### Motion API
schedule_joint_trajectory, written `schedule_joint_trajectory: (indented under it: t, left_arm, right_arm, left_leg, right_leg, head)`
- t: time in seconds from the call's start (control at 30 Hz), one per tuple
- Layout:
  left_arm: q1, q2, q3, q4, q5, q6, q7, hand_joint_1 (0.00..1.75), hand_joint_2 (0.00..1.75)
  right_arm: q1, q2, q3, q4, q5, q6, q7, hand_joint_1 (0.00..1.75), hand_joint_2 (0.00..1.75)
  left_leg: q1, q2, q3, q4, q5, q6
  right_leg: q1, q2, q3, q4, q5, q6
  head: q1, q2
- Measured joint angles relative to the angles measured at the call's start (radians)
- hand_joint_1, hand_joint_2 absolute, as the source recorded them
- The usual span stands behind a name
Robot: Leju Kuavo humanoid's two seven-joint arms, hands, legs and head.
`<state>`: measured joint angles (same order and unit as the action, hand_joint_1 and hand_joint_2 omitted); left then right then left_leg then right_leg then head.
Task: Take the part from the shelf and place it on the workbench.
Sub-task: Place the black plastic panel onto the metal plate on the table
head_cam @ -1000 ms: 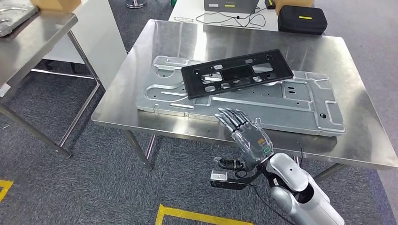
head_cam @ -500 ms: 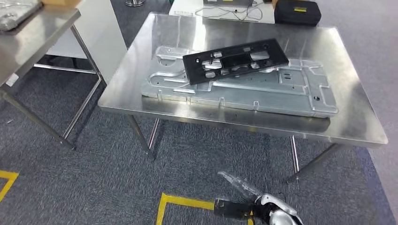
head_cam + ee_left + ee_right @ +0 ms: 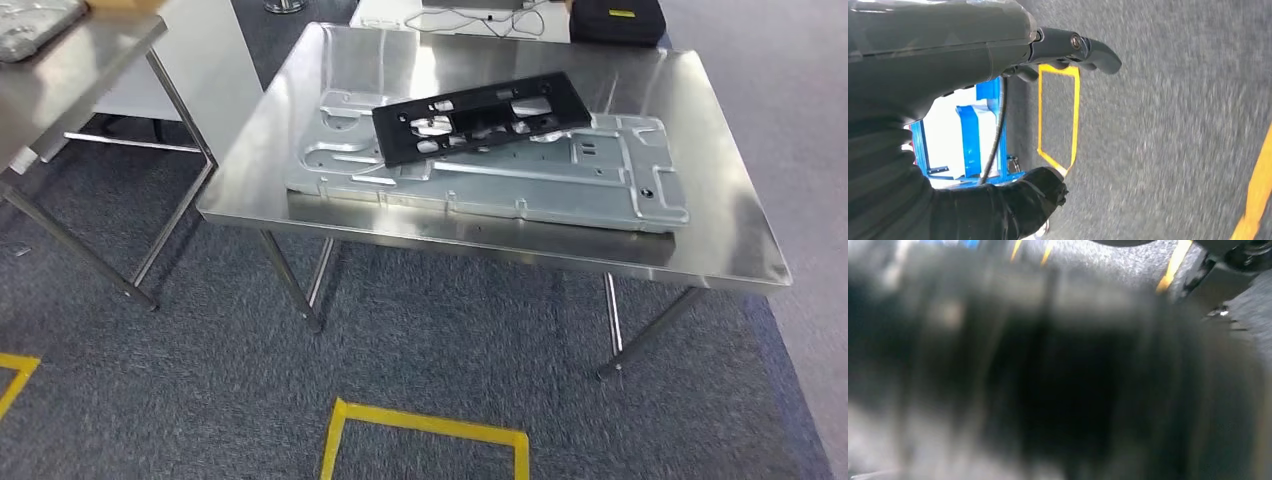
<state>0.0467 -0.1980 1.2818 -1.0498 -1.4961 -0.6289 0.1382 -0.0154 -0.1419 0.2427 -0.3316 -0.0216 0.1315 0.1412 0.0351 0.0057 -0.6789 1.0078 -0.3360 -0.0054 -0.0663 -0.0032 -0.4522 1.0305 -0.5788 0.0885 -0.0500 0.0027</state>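
a: where is the part?

b: the black part (image 3: 481, 117), a flat frame with cut-outs, lies on top of the large grey metal plate (image 3: 520, 180), and both rest on the steel surface (image 3: 720, 230). the black part sits slantwise across the plate's far half, one end jutting a little past the plate's far edge.

a: is a hand on it?

b: no hand touches it. in the left wrist view the left hand (image 3: 1068, 47) hangs over the grey carpet floor (image 3: 1173, 125), its dark fingers spread open, with nothing between them as far as i can see.

a: and the right hand?

b: the right wrist view is badly blurred, a dark smear with a bit of carpet and yellow line at the edge. the dark mass may be the right hand (image 3: 1058, 380), but i cannot tell whether it is spread or closed, or whether it holds anything.

a: what else is around?

b: yellow tape (image 3: 425, 425) marks a box on the floor just before the surface. a second steel table (image 3: 70, 70) stands to the left, apart from the first. at the far side a black case (image 3: 615, 20) and some cables (image 3: 480, 20) lie on a white table.
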Motion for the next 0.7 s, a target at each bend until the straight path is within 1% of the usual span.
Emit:
schedule_joint_trajectory:
  t: [0.03, 0.1, 0.13, 0.17, 0.2, 0.23, 0.27, 0.3, 0.33, 0.37, 0.4, 0.43, 0.47, 0.5, 0.53, 0.57, 0.6, 0.63, 0.67, 0.7]
  left_arm:
    - [-0.003, 0.001, 0.0, 0.003, 0.0, -0.002, 0.0, 0.0, 1.75]
    - [-0.005, 0.003, 0.0, 0.009, 0.0, -0.005, -0.001, 0.0, 1.75]
    - [-0.003, 0.003, 0.0, 0.012, 0.0, -0.006, -0.001, 0.0, 1.75]
    - [0.0, 0.005, 0.0, 0.013, 0.0, -0.006, -0.001, 0.0, 1.75]
    - [0.002, 0.005, 0.0, 0.014, 0.0, -0.007, -0.001, 0.0, 1.75]
    - [0.004, 0.005, 0.0, 0.015, 0.0, -0.009, 0.0, 0.0, 1.75]
    - [0.004, 0.005, 0.0, 0.015, 0.0, -0.012, 0.0, 0.0, 1.75]
    - [0.004, 0.004, 0.0, 0.014, 0.0, -0.018, 0.001, 0.0, 1.75]
    - [0.004, 0.003, 0.0, 0.011, 0.0, -0.027, 0.002, 0.0, 1.75]
    - [0.004, 0.0, 0.0, 0.005, 0.0, -0.039, 0.002, 0.0, 1.75]
    - [0.004, -0.004, 0.0, -0.004, 0.0, -0.051, 0.002, 0.0, 1.75]
    - [0.004, -0.008, 0.001, -0.015, 0.0, -0.063, 0.0, 0.0, 1.75]
    - [0.005, -0.012, 0.001, -0.028, 0.0, -0.073, -0.003, 0.0, 1.75]
    - [0.005, -0.016, 0.001, -0.042, 0.0, -0.08, -0.008, 0.0, 1.75]
    - [0.004, -0.019, 0.001, -0.054, 0.0, -0.084, -0.013, 0.0, 1.75]
    - [0.005, -0.022, 0.001, -0.064, 0.0, -0.087, -0.019, 0.0, 1.75]
    - [0.006, -0.026, 0.001, -0.072, 0.0, -0.088, -0.025, 0.0, 1.75]
    - [0.008, -0.03, 0.001, -0.077, 0.0, -0.089, -0.031, 0.0, 1.75]
    - [0.01, -0.033, 0.001, -0.081, 0.0, -0.089, -0.037, 0.0, 1.75]
    - [0.011, -0.037, 0.001, -0.085, 0.0, -0.089, -0.043, 0.0, 1.75]
  right_arm:
    - [-0.004, 0.008, -0.017, 0.02, -0.001, -0.002, 0.004, 0.0, 0.0]
    - [-0.008, 0.016, -0.044, 0.051, -0.002, -0.005, 0.009, 0.0, 0.0]
    - [-0.012, 0.02, -0.054, 0.064, -0.002, -0.005, 0.01, 0.0, 0.0]
    - [-0.014, 0.023, -0.062, 0.074, -0.005, -0.006, 0.011, 0.0, 0.0]
    - [-0.017, 0.026, -0.07, 0.083, -0.011, -0.007, 0.012, 0.0, 0.0]
    - [-0.02, 0.028, -0.079, 0.091, -0.023, -0.007, 0.013, 0.0, 0.0]
    - [-0.02, 0.032, -0.09, 0.097, -0.04, -0.006, 0.011, 0.0, 0.0]
    - [-0.018, 0.036, -0.103, 0.102, -0.06, -0.005, 0.005, 0.0, 0.0]
    - [-0.015, 0.041, -0.118, 0.107, -0.08, -0.004, -0.004, 0.0, 0.0]
    - [-0.012, 0.046, -0.133, 0.111, -0.097, -0.004, -0.015, 0.0, 0.0]
    - [-0.009, 0.052, -0.148, 0.114, -0.109, -0.006, -0.026, 0.0, 0.0]
    - [-0.008, 0.058, -0.163, 0.116, -0.118, -0.008, -0.037, 0.0, 0.0]
    - [-0.007, 0.067, -0.175, 0.117, -0.124, -0.011, -0.047, 0.0, 0.0]
    - [-0.007, 0.074, -0.186, 0.118, -0.127, -0.011, -0.057, 0.0, 0.0]
    - [-0.006, 0.081, -0.197, 0.119, -0.128, -0.01, -0.068, 0.0, 0.0]
    - [-0.005, 0.087, -0.205, 0.119, -0.128, -0.007, -0.081, 0.0, 0.0]
    - [-0.002, 0.089, -0.214, 0.121, -0.127, -0.003, -0.096, 0.0, 0.0]
    - [0.001, 0.092, -0.221, 0.123, -0.126, 0.004, -0.111, 0.0, 0.0]
    - [0.005, 0.094, -0.228, 0.125, -0.125, 0.01, -0.126, 0.0, 0.0]
    - [0.008, 0.096, -0.233, 0.127, -0.123, 0.018, -0.138, 0.0, 0.0]
  left_leg:
    - [-0.001, 0.002, -0.005, 0.01, 0.0, -0.011]
    - [0.001, 0.005, -0.008, 0.015, 0.008, -0.028]
    - [0.006, 0.006, -0.012, 0.019, 0.003, -0.035]
    - [0.009, 0.006, -0.02, 0.036, -0.025, -0.04]
    - [0.01, 0.006, -0.032, 0.075, -0.076, -0.042]
    - [0.008, 0.006, -0.047, 0.134, -0.145, -0.041]
    - [0.006, 0.005, -0.061, 0.207, -0.209, -0.037]
    - [0.002, 0.004, -0.069, 0.275, -0.252, -0.032]
    - [-0.002, 0.004, -0.063, 0.323, -0.267, -0.025]
    - [-0.007, 0.004, -0.04, 0.339, -0.262, -0.017]
    - [-0.012, 0.003, 0.002, 0.315, -0.243, -0.007]
    - [-0.019, 0.0, 0.06, 0.259, -0.226, 0.006]
    - [-0.027, -0.005, 0.126, 0.181, -0.219, 0.02]
    - [-0.034, -0.008, 0.182, 0.104, -0.221, 0.031]
    - [-0.04, -0.012, 0.218, 0.047, -0.225, 0.039]
    - [-0.044, -0.013, 0.234, 0.014, -0.228, 0.043]
    - [-0.045, -0.011, 0.232, -0.001, -0.223, 0.044]
    - [-0.043, -0.008, 0.226, -0.007, -0.21, 0.045]
    - [-0.041, -0.006, 0.218, -0.015, -0.196, 0.051]
    - [-0.039, -0.003, 0.208, -0.022, -0.181, 0.057]
  right_leg:
    - [0.001, 0.001, -0.007, 0.006, -0.001, -0.013]
    - [0.004, 0.003, -0.028, 0.023, 0.001, -0.053]
    - [0.006, -0.001, -0.04, 0.03, 0.007, -0.068]
    - [0.009, -0.004, -0.053, 0.032, 0.017, -0.079]
    - [0.012, -0.007, -0.069, 0.033, 0.03, -0.086]
    - [0.016, -0.01, -0.085, 0.035, 0.043, -0.092]
    - [0.021, -0.012, -0.1, 0.035, 0.054, -0.094]
    - [0.025, -0.014, -0.114, 0.036, 0.064, -0.096]
    - [0.03, -0.017, -0.127, 0.038, 0.073, -0.098]
    - [0.034, -0.019, -0.138, 0.04, 0.081, -0.099]
    - [0.038, -0.02, -0.147, 0.041, 0.088, -0.1]
    - [0.04, -0.021, -0.153, 0.042, 0.094, -0.1]
    - [0.043, -0.02, -0.156, 0.043, 0.101, -0.099]
    - [0.045, -0.019, -0.159, 0.043, 0.108, -0.096]
    - [0.046, -0.018, -0.16, 0.041, 0.117, -0.092]
    - [0.046, -0.017, -0.162, 0.038, 0.127, -0.086]
    - [0.046, -0.016, -0.165, 0.033, 0.139, -0.08]
    - [0.045, -0.015, -0.168, 0.03, 0.144, -0.074]
    - [0.045, -0.013, -0.173, 0.037, 0.132, -0.069]
    - [0.046, -0.009, -0.182, 0.06, 0.1, -0.066]
  head:
    - [-0.001, 0.0]
    - [-0.004, 0.0]
    - [-0.005, 0.0]
    - [-0.005, 0.0]
    - [-0.006, 0.0]
    - [-0.006, 0.0]
    - [-0.006, 0.0]
    - [-0.006, 0.0]
    - [-0.006, 0.0]
    - [-0.006, 0.0]
    - [-0.006, 0.0]
    - [-0.006, 0.0]
    - [-0.006, 0.0]
    - [-0.006, 0.0]
    - [-0.007, 0.0]
    - [-0.007, 0.0]
    - [-0.008, 0.0]
    - [-0.008, 0.0]
    - [-0.008, 0.0]
    - [-0.008, 0.0]
